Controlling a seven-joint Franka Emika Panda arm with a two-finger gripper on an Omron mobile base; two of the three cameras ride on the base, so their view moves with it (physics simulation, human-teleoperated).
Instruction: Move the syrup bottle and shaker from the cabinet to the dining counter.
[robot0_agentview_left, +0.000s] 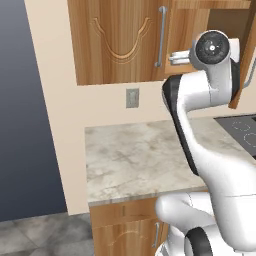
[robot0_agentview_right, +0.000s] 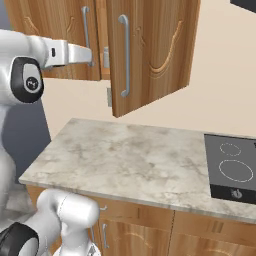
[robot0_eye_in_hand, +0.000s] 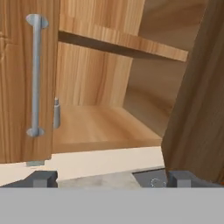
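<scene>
End effector (robot0_eye_in_hand: 112, 179) open, jaws spread wide, nothing between them; it faces into the cabinet (robot0_eye_in_hand: 109, 87) from just outside the opening.

Cabinet: right door (robot0_agentview_right: 150, 50) swung out toward the room, left door (robot0_eye_in_hand: 26, 78) shut, its silver bar handle (robot0_eye_in_hand: 35, 74) running vertically. Inside, one wood shelf (robot0_eye_in_hand: 127, 43) above the cabinet floor.

Shaker (robot0_eye_in_hand: 56, 113): stands on the cabinet floor at the left, just behind the edge of the shut left door (partly hidden by it). Long axis vertical, narrower cap end pointing up. It sits well apart from the end effector, untouched.

Syrup bottle: cannot locate it.

Below the cabinet, the marble surface (robot0_agentview_left: 145, 155) along the wall is bare; a black cooktop (robot0_agentview_right: 232, 167) is set into its right end. A wall outlet (robot0_agentview_left: 132, 98) sits between cabinet and surface.
</scene>
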